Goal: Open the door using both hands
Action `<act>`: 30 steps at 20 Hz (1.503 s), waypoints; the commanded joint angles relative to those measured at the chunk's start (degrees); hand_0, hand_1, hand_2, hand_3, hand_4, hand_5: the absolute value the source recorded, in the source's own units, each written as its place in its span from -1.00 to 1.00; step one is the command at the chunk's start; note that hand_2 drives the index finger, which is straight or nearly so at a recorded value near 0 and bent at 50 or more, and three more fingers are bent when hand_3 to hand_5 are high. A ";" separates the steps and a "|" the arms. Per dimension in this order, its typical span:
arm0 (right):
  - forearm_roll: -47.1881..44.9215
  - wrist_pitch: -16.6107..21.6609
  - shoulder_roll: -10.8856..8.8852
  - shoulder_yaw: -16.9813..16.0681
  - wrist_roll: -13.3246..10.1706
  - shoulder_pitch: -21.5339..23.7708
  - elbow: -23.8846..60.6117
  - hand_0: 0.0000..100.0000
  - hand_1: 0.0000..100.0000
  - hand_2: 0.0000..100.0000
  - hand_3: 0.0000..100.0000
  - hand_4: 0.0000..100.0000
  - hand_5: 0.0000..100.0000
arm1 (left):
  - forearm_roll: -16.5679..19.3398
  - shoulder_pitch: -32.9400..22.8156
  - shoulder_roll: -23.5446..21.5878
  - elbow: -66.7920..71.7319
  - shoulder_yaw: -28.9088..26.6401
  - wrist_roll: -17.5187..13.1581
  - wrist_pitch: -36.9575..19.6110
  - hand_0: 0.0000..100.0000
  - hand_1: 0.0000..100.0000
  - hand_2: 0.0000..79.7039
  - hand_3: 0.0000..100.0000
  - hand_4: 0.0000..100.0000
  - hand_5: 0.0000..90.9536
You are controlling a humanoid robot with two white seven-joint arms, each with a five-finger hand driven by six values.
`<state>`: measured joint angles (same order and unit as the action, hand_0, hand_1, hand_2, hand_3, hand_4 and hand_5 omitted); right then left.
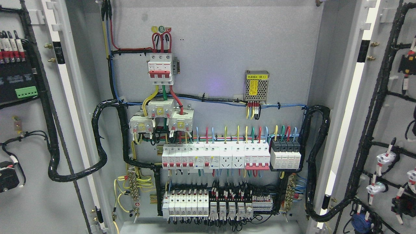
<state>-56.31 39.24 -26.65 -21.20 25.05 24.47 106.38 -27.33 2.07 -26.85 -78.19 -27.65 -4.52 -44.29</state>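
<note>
Both cabinet doors stand swung wide: left door (29, 130) and right door (390, 130), long axes vertical, inner faces camera-ward, flanking the breaker panel (214, 156). No fingers visible; state cannot be told.

Contents on the grey metal back panel (221, 48):
- red-and-white three-pole breaker (160, 69), near the top edge, left of centre
- perforated metal power supply with yellow label (256, 85), right of centre
- three white square transformer blocks (161, 119), clustered below the breaker
- long row of white modular breakers (215, 157), mid-panel
- black ribbed cable conduits (99, 139), looping at both side edges
</note>
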 commanded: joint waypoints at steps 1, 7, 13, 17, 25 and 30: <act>-0.82 -0.04 -0.25 -1.56 -0.09 0.14 -2.67 -0.76 -0.22 -1.00 -1.00 -1.00 -1.00 | -1.24 1.01 -3.38 6.31 -0.04 0.13 -43.08 -0.76 -0.22 -1.00 -1.00 -1.00 -1.00; -1.43 0.14 -0.51 -1.21 0.26 0.14 -1.26 -0.76 -0.22 -1.00 -1.00 -1.00 -1.00 | -2.03 0.22 -1.98 -3.10 2.15 0.13 -32.54 -0.76 -0.22 -1.00 -1.00 -1.00 -1.00; -1.43 0.40 -1.21 1.42 0.61 0.49 3.13 -0.76 -0.22 -1.00 -1.00 -1.00 -1.00 | -2.03 -0.48 1.53 -10.82 7.95 0.13 -31.65 -0.76 -0.22 -1.00 -1.00 -1.00 -1.00; -1.43 1.02 -1.83 2.65 0.61 2.16 5.24 -0.76 -0.22 -1.00 -1.00 -1.00 -1.00 | -1.68 -5.31 3.82 -17.68 13.13 0.13 -30.24 -0.76 -0.22 -1.00 -1.00 -1.00 -1.00; -1.26 2.69 -3.15 9.32 2.62 4.62 9.46 -0.76 -0.22 -1.00 -1.00 -1.00 -1.00 | 3.57 -10.23 6.20 -25.43 28.59 0.04 -30.24 -0.76 -0.22 -1.00 -1.00 -1.00 -1.00; -0.56 2.25 -4.03 19.86 3.78 3.57 7.63 -0.76 -0.22 -1.00 -1.00 -1.00 -1.00 | 15.44 -15.41 13.66 -25.52 37.66 0.13 -29.63 -0.76 -0.22 -1.00 -1.00 -1.00 -1.00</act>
<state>-57.50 41.80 -29.05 -14.09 28.39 28.29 112.55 -21.04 -8.26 -21.30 -96.85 -6.96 -4.46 -44.30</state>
